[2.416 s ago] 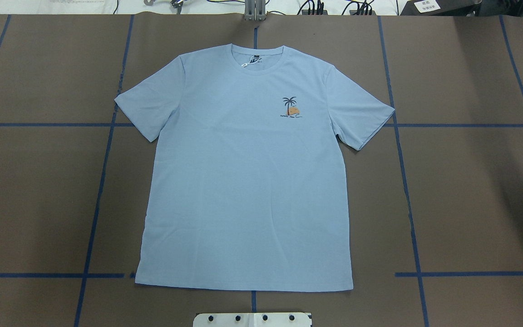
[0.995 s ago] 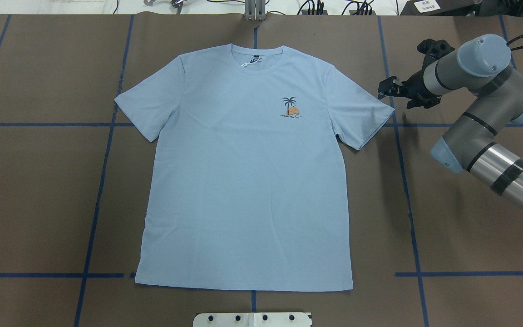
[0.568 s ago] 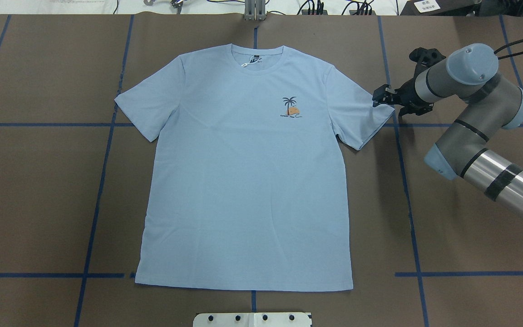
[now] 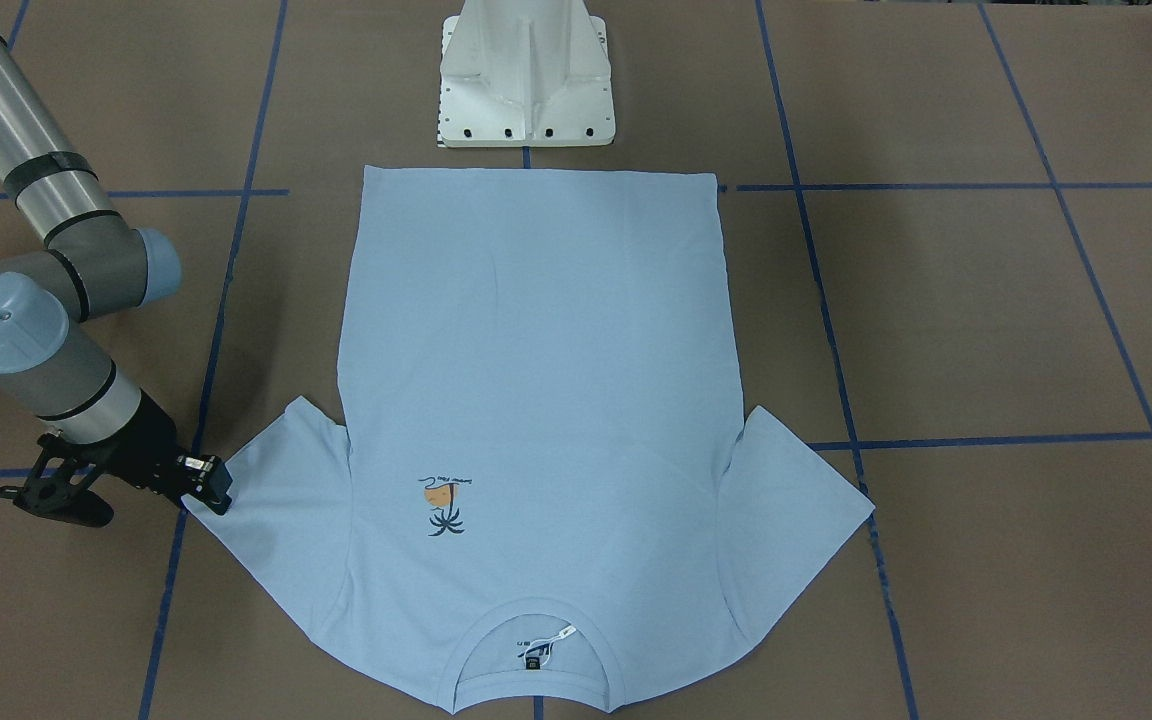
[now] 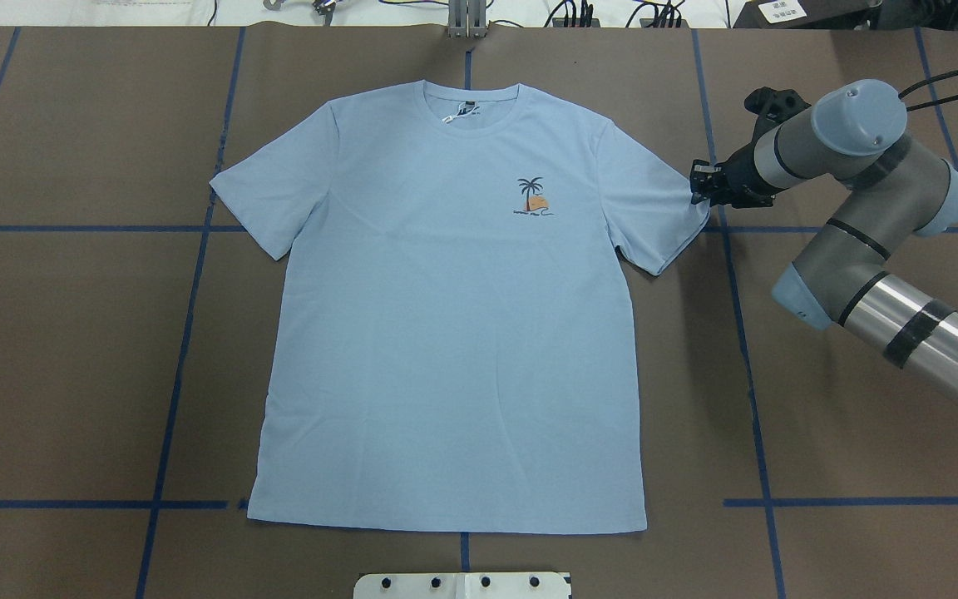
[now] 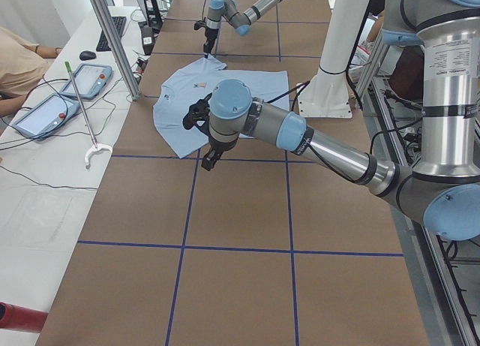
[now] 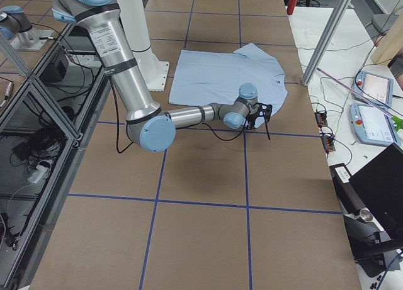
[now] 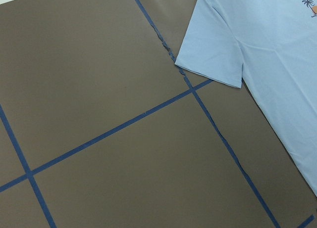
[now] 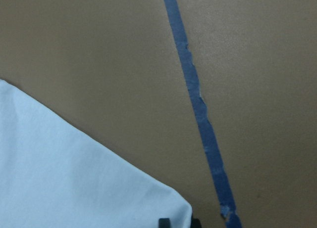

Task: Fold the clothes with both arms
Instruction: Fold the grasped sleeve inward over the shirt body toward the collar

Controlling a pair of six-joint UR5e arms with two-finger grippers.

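Brown paper covers the table (image 5: 71, 349), ruled into big squares by blue tape lines (image 5: 188, 291); a white bench with two teach pendants (image 6: 94, 79) runs along its far side. One light blue T-shirt (image 5: 446, 333) lies flat and face up in the middle, both sleeves spread, hem just short of the single white pedestal base (image 4: 526, 70), collar towards the bench. Two arms are in view. The right arm (image 5: 861, 158) reaches in low, and the right gripper (image 5: 699, 187) sits at the outer corner of the sleeve on its side, jaws still closing on the T-shirt's fabric there. The left arm (image 6: 300, 136) hangs above bare paper, well apart from the other sleeve; its left gripper (image 6: 207, 157) points down, and whether it is parted or closed cannot be told. Wide bare paper lies on both sides of the shirt. One palm-and-sun print (image 5: 533, 198) marks the chest, and one black neck label (image 4: 533, 660) sits inside the collar
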